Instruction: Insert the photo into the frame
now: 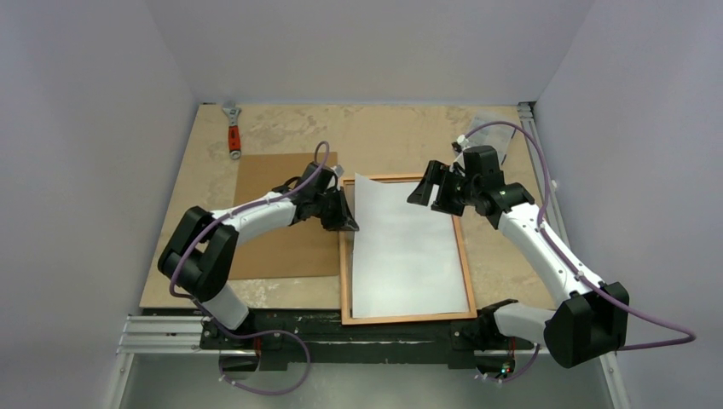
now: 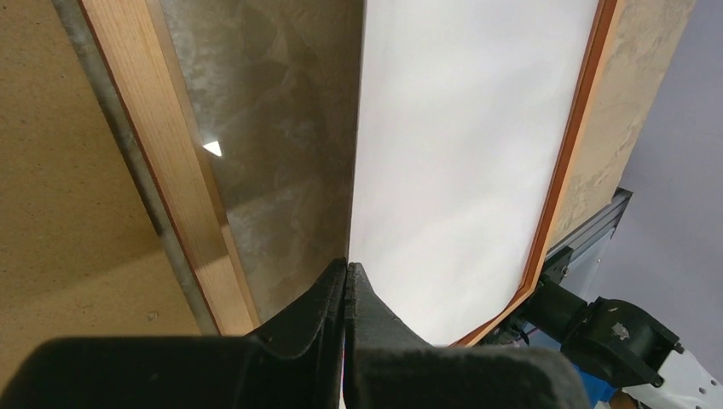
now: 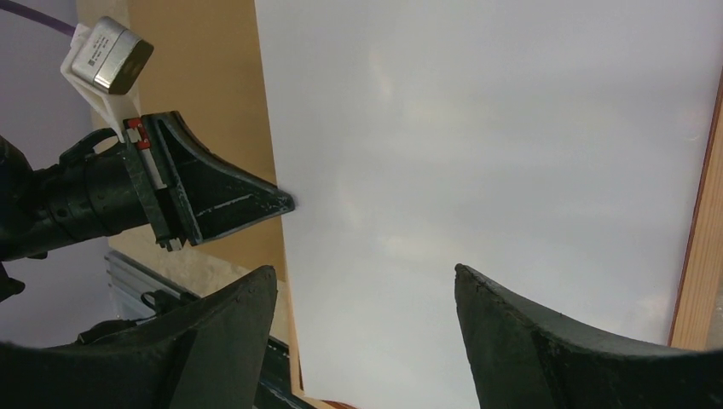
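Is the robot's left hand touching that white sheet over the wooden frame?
Touching. The left wrist view shows the left hand shut, with the edge of the white sheet running straight in between its fingertips, no gap visible.

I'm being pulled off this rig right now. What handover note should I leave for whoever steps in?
Left gripper: jaws shut, pinching the left edge of the photo.
Right gripper: jaws open, hovering over the photo's far end, holding nothing.
The photo shows a plain white face and lies skewed on the frame; its far left corner pokes past the far rail.
Done: photo is over the frame.
Left: square it up, seat it flat within the rails, release.
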Controlling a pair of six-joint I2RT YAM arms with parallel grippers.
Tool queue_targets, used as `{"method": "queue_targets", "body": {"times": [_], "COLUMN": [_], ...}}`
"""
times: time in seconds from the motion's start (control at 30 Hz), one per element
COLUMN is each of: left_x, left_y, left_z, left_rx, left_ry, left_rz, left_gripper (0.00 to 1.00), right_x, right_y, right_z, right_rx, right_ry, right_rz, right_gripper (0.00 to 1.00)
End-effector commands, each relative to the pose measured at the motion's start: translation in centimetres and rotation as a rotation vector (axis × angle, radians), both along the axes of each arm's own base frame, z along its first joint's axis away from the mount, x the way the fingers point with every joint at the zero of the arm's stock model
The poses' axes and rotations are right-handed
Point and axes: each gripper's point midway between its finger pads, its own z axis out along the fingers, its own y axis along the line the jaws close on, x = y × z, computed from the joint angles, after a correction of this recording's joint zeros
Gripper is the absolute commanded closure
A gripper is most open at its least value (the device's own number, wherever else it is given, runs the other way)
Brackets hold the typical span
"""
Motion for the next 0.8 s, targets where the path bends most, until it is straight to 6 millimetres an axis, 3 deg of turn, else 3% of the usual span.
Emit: {"method": "queue_targets", "body": {"times": [0.0,0.1,0.23,0.33,0.4,0.57,0.77], "left_x": [1.0,0.9,0.7,0.5,0.5,-0.1,-1.5], "left_y": [-1.0,-0.5,0.3,1.3,2.4,6.3,13.4], "left_z": [1.3,1.9,3.3,4.5,5.3,6.8,6.9], "left_rx": [-0.023,0.004,0.044,0.095,0.134,0.266,0.5], "left_ry": [-0.041,-0.059,-0.105,-0.154,-0.192,-0.245,-0.274], "left_rz": [0.006,0.002,-0.021,-0.015,0.004,0.093,0.283], "left_gripper": [0.97,0.76,0.3,0.1,0.05,0.03,0.04], "right_x": [0.3,0.3,0.1,0.0,0.0,-0.2,-1.3], "right_y": [0.0,-0.1,0.0,-0.2,-0.1,0.4,4.6], "right_z": [1.0,1.0,0.7,0.3,0.1,-0.6,-1.7], "right_rx": [0.0,-0.002,-0.009,-0.029,-0.026,-0.023,-0.092], "right_ry": [-0.055,-0.067,-0.065,-0.057,-0.046,-0.022,0.003], "right_rz": [0.022,0.025,0.041,0.05,0.057,0.073,0.168], "right_gripper": [0.22,0.16,0.12,0.1,0.1,0.1,0.11]}}
